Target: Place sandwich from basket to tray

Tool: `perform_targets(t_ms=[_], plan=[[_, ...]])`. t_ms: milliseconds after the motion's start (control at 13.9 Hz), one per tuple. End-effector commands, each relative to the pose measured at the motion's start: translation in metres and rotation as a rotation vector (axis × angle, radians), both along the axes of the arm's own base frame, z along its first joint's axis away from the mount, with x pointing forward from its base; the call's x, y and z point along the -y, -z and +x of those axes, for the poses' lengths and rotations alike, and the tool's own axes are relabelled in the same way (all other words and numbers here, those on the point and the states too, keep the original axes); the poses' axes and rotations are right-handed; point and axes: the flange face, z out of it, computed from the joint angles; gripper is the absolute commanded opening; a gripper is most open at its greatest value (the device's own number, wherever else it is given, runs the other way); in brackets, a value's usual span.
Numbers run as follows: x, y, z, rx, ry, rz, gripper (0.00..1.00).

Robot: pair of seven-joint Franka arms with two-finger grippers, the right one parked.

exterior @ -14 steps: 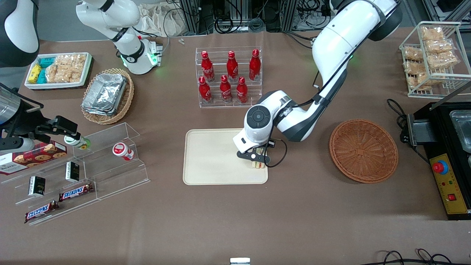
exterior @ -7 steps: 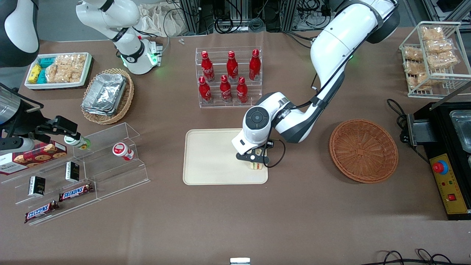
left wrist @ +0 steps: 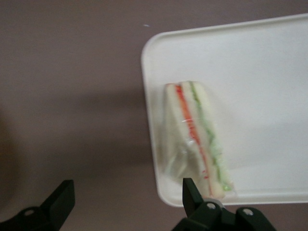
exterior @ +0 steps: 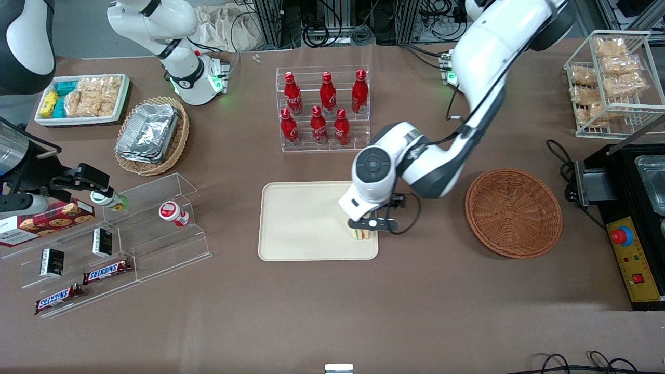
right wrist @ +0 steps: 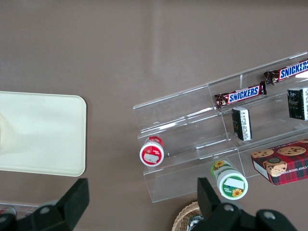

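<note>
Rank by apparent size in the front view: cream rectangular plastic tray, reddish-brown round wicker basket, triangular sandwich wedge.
1. Tray.
2. Basket, somewhat smaller.
3. Sandwich, smallest, lying on the tray, partly hidden under the open gripper.

robot lab: cable racks (exterior: 332, 21), mock shop table (exterior: 311, 311).

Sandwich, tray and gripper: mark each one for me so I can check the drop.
sandwich (left wrist: 195, 134): left wrist view, on its red filling stripe.
tray (exterior: 301, 218): front view, on its bare floor.
gripper (left wrist: 129, 204): left wrist view, midway between its open fingertips, above the tray's corner.
</note>
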Motion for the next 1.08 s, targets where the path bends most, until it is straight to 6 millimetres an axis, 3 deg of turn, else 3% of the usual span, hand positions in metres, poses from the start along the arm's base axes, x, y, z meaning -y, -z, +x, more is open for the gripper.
perform_targets(t_ms=[0,216,360,504,576,863,1007], plan=[[-0.050,-0.059,0.008,-0.042,0.000,-0.021,0.99],[-0.108,-0.104,0.017,-0.062,-0.025,0.021,0.99],[-0.162,-0.141,0.025,-0.063,-0.024,0.036,0.99],[-0.204,-0.177,0.025,-0.072,-0.020,0.025,1.00],[-0.215,-0.192,0.022,-0.065,-0.031,0.033,1.00],[-0.237,-0.216,0.012,-0.077,-0.085,0.057,1.00],[-0.276,-0.222,0.017,-0.095,-0.161,-0.004,1.00]])
